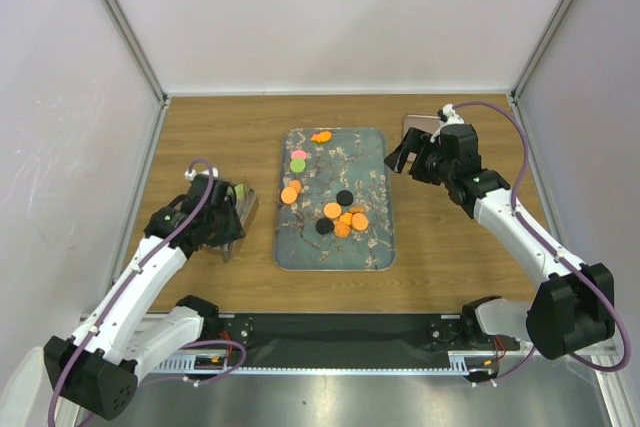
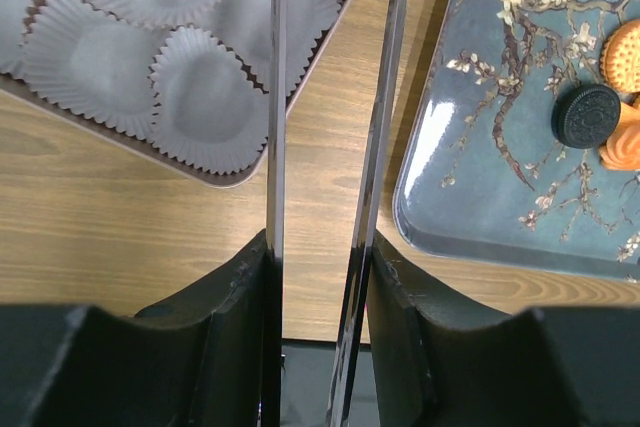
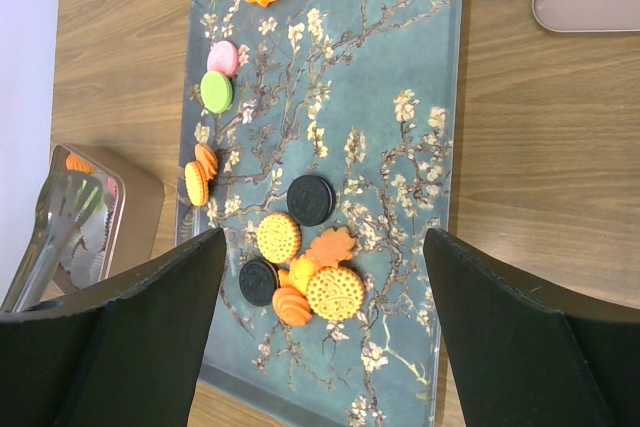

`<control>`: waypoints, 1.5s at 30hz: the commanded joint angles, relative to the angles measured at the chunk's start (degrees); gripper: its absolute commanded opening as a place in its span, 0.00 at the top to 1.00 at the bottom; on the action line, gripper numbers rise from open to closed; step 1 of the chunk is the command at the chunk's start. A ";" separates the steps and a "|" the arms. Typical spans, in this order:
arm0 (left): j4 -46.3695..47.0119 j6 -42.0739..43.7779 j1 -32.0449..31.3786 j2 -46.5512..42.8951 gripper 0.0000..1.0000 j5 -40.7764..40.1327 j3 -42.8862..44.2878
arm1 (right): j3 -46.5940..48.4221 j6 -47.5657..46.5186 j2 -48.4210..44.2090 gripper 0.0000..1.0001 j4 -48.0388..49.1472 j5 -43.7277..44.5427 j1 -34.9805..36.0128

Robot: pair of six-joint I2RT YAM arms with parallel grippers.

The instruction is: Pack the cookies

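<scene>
Two grippers show: my left gripper (image 1: 228,219) is clamped on metal tongs (image 3: 60,202) beside paper cups (image 2: 200,97); right gripper (image 3: 322,242) spread wide. I'd straddle one of the cookies (image 1: 340,215) squarely before squeezing.

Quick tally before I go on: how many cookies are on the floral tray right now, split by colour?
On the floral tray:
Orange cookies: 8 (the clump overlaps, so possibly 7)
Black cookies: 2
Pink cookie: 1
Green cookie: 1
Total: 12
</scene>
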 commanded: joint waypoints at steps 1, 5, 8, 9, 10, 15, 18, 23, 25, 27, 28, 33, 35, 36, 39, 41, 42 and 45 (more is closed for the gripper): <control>3.61 -0.81 0.63 0.76 0.57 1.15 -0.35 | 1.16 -0.33 -0.36 0.13 1.17 -0.76 -0.20; 4.05 -0.99 0.89 1.03 0.56 0.88 -0.88 | 1.16 -0.33 -0.53 0.13 1.08 -0.76 -0.20; 4.23 -1.16 1.07 0.77 0.55 0.62 -1.05 | 1.16 -0.42 -0.53 0.13 1.17 -0.85 -0.20; 4.14 -1.25 1.15 0.68 0.55 0.45 -1.05 | 1.16 -0.42 -0.53 0.13 1.26 -0.93 -0.12; 4.14 -1.34 1.15 0.59 0.53 0.53 -1.05 | 1.16 -0.42 -0.36 0.13 1.17 -0.93 -0.11; 4.49 -1.25 1.33 0.77 0.52 0.97 -1.14 | 1.16 -0.33 -0.53 0.13 1.26 -0.93 -0.20; 4.58 -1.08 1.33 0.68 0.52 1.23 -1.14 | 1.16 -0.33 -0.44 0.13 1.17 -0.93 -0.20; 3.53 0.85 1.33 1.21 0.53 0.89 2.44 | 1.07 -0.25 -0.36 0.13 1.26 -0.85 -0.20; 2.47 2.34 1.33 2.08 0.53 -0.08 4.82 | 1.07 -0.33 -0.27 0.13 1.26 -0.76 -0.03; 2.29 3.58 1.16 2.87 0.53 -0.35 8.69 | 1.07 -0.42 -0.27 0.13 1.35 -0.67 -0.11; 2.21 3.84 1.07 3.49 0.53 -0.52 9.92 | 1.16 -0.33 -0.18 0.12 1.17 -0.58 -0.11; 4.49 4.64 -4.01 11.74 0.53 -2.19 17.04 | 1.25 -0.77 -0.35 0.13 0.91 -0.06 -0.20; 5.54 4.90 -5.95 16.64 0.52 -3.33 20.03 | 1.34 -0.77 -0.27 0.12 0.91 0.21 -0.12; 6.07 5.16 -7.18 18.16 0.52 -3.25 20.74 | 1.34 -0.86 -0.18 0.13 0.91 0.38 -0.20; 8.53 5.95 -8.60 23.96 0.51 -2.11 22.67 | 1.25 -0.86 -0.09 0.13 0.82 0.38 -0.20; 10.20 6.31 -9.13 26.51 0.50 -1.49 23.81 | 1.25 -0.77 -0.09 0.13 0.91 0.47 -0.11; 10.64 6.39 -9.48 28.78 0.50 -1.40 24.17 | 1.25 -0.77 -0.01 0.12 0.99 0.56 -0.11; 12.05 7.01 -9.92 31.87 0.50 -0.52 25.66 | 1.25 -0.69 0.26 0.13 0.99 0.56 -0.20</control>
